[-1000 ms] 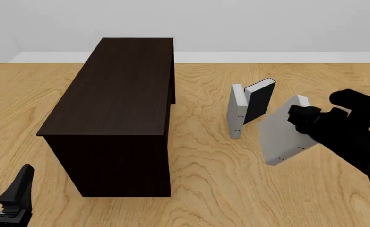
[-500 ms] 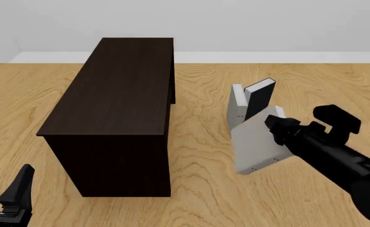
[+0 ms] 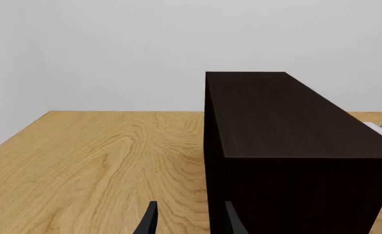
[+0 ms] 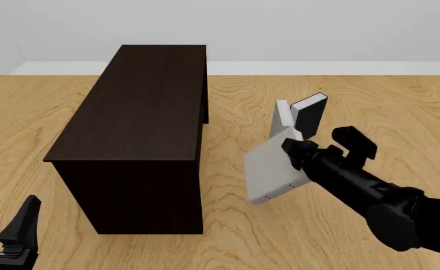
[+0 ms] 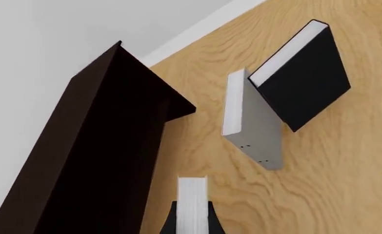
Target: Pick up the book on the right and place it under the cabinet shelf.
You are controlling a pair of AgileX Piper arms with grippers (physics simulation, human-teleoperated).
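One book (image 4: 271, 169) between right fingers (image 5: 171, 222).

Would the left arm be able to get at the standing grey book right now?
Probably not: the left pincer sits open at the near-left corner, with the cabinet shelf between it and the standing grey book.

No text, label, brand, number or sign can be read in any view. The covers of the book (image 4: 268, 169), the second grey book (image 5: 256, 131) and the black-covered book (image 5: 305, 83) are plain, apart from two tiny dark dots near one edge of each grey cover. The cabinet shelf (image 4: 137, 118) and the table (image 4: 242, 236) show only wood grain.
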